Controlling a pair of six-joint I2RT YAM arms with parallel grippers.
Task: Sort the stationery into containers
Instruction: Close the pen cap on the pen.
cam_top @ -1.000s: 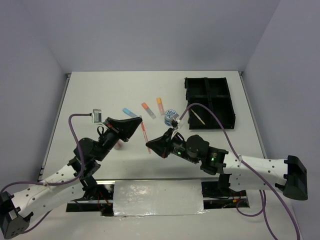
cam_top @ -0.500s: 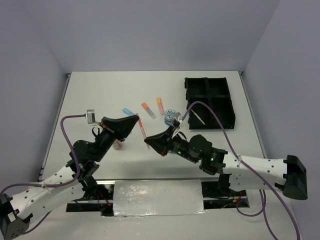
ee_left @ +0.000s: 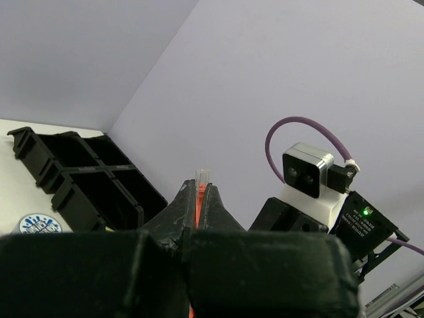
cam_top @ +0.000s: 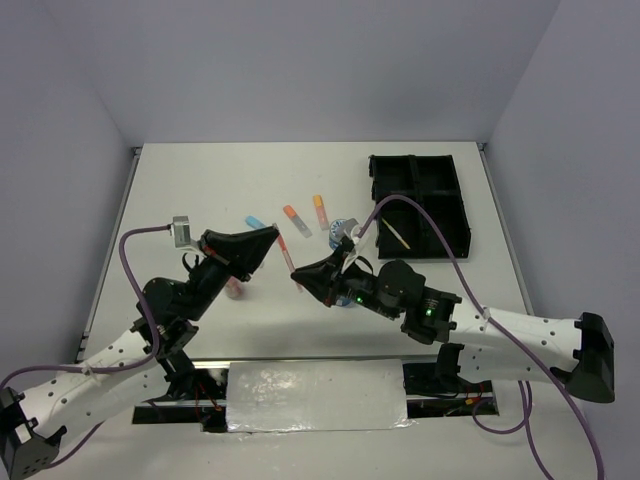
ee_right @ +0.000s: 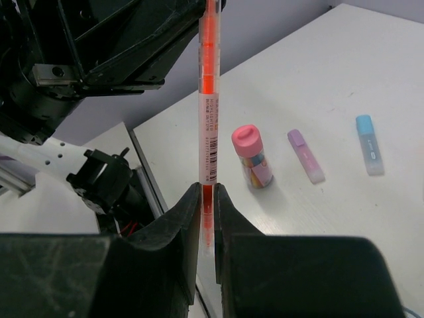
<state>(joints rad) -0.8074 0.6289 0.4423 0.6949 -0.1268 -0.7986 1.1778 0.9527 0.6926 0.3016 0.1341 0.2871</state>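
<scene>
You have the orange pen held above the table at mid-frame, left hand and right hand each clamped on one end, apparently a handover toward the black tray at upper right.

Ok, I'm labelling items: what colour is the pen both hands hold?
Orange pen, white barcoded label; right wrist view best.

Your black right tool has an orange pen; beyond it, pink bottle, purple highlighter, blue highlighter.
</scene>
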